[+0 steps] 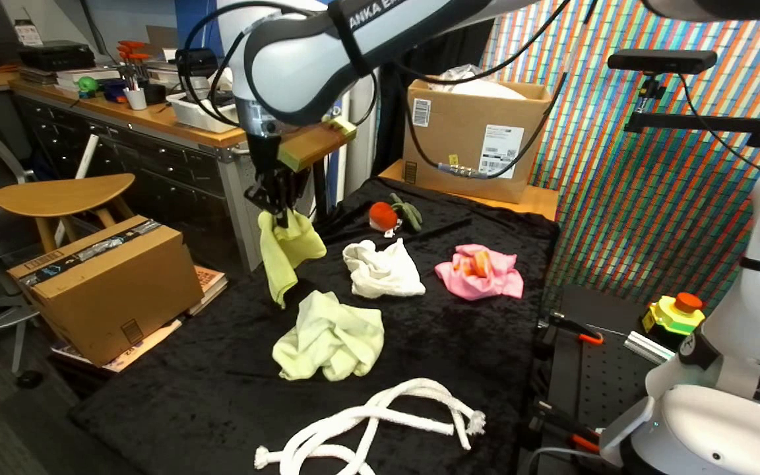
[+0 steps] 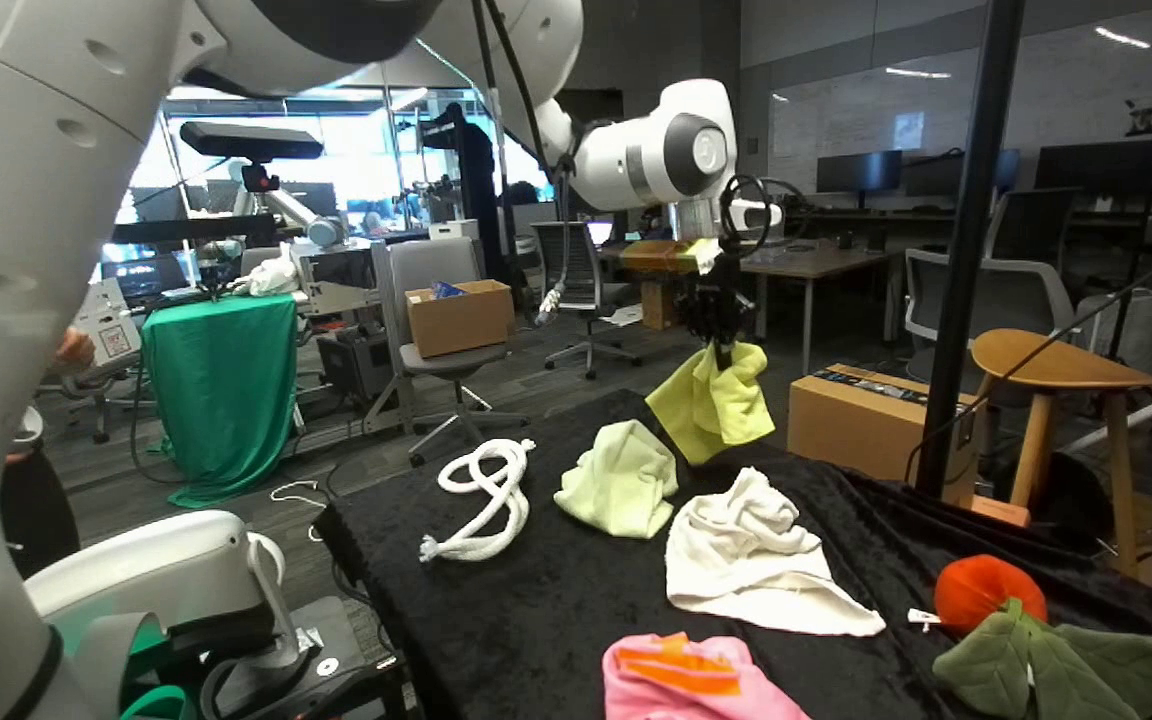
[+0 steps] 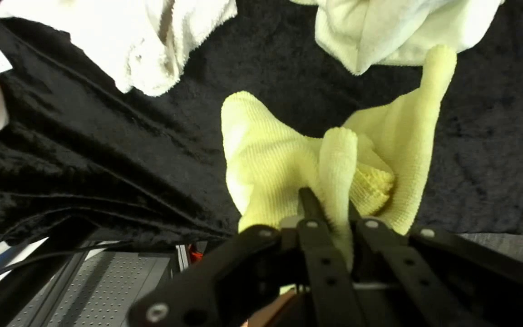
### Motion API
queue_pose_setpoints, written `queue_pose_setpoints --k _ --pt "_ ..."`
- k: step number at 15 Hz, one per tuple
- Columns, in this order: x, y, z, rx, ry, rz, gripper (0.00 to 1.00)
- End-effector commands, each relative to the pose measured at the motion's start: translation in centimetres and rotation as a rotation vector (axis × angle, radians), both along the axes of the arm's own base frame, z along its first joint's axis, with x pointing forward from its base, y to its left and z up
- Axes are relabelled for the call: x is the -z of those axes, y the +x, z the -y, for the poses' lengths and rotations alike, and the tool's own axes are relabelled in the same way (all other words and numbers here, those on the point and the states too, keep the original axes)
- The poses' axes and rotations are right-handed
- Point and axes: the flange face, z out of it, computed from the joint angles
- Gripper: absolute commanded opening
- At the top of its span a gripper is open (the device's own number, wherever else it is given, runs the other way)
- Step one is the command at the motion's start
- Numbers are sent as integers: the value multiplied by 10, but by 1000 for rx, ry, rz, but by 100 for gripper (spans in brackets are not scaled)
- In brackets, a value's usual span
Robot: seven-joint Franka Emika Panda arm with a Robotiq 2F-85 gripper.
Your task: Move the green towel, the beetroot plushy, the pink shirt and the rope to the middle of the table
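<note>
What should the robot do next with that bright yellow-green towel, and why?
I'd probably carry the green towel inward, toward the middle of the table: the gripper is closed on it, it appears lifted, and it hangs near the table's edge.

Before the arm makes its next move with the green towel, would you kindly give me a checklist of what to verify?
1. Green towel pinched in the gripper: ok.
2. Towel's lower corner off the table: cannot tell.
3. Middle of the table free for the towel: not ok; the pale cloth and white cloth lie around there.
4. Pink shirt and beetroot plushy apart from the white cloth: ok.
5. Rope apart from the cloths: ok.
</note>
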Motion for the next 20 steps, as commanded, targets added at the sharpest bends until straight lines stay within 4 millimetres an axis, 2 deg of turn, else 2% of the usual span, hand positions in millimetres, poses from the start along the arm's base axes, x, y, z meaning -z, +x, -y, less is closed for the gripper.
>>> queue_pose_setpoints --k 1,4,6,9,12,15,20 --pt "-60 -55 5 -54 3 0 4" --pt "-91 -88 16 -56 2 12 4" --pt "-104 -108 29 -42 -3 17 4" --pt "-107 -131 49 -16 -8 15 5" --pt "-96 -146 70 28 -18 -4 5" --pt "-78 -151 87 76 -20 -33 5" --pt "-47 -150 95 124 -21 -71 5"
